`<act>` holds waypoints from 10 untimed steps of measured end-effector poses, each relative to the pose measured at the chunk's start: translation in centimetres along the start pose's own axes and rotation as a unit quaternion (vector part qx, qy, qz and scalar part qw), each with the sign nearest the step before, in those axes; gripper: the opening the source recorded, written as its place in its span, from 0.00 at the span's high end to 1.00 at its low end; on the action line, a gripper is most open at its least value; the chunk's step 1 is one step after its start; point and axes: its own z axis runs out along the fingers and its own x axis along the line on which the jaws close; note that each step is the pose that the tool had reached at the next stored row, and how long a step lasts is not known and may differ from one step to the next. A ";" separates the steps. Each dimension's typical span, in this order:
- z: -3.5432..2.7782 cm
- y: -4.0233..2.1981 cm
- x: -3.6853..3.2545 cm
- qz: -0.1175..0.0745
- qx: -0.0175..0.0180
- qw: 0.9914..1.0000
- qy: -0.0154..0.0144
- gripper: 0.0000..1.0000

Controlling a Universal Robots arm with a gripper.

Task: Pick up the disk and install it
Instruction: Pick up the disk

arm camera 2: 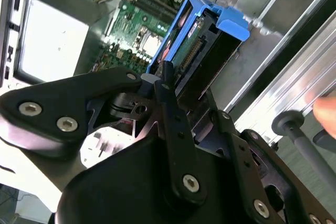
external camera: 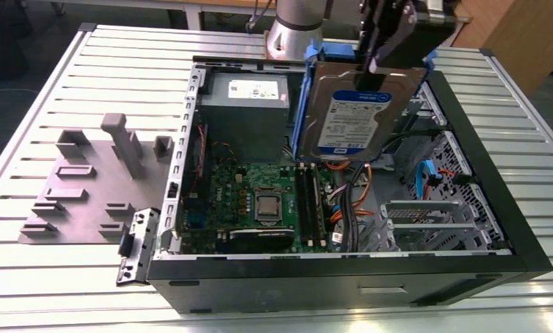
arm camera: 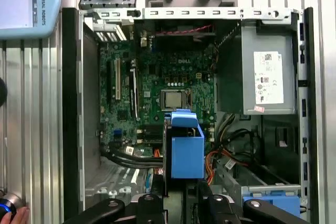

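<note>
1. My jaws are pinched on the disk (external camera: 355, 114), gripping it at its upper end. It hangs on edge below them, with its white-and-blue label facing the exterior view.
2. In both wrist views the disk (arm camera 2: 195, 38) (arm camera: 186, 150) juts out ahead of the jaws, blue frame outermost.
3. Beneath the jaws the open computer case (external camera: 498, 208) lies on the slatted counter (external camera: 35, 125). The disk hangs in the air over the green circuit board (external camera: 257, 194) and sits in no bay.
4. The grey power box (external camera: 248, 104) is inside the case, on the exterior view's left of the jaws.
5. The metal drive cage (external camera: 434, 222) sits low in the case, well apart from the disk.
6. A grey holder (external camera: 82, 187) stands on the counter outside the case, far from the jaws.
7. In the first wrist view a person's hand (arm camera: 16, 216) rests at the counter's edge.
</note>
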 end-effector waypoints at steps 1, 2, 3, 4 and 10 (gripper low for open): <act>0.01 -0.40 -0.02 0.000 0.000 1.000 0.000 0.65; 0.02 -0.79 -0.03 0.000 0.000 1.000 0.000 0.65; 0.02 -1.17 -0.05 0.000 0.000 1.000 0.000 0.65; 0.03 -1.55 -0.06 0.000 0.000 1.000 0.000 0.65; 0.10 -3.43 -0.13 0.000 -0.001 1.000 0.000 0.65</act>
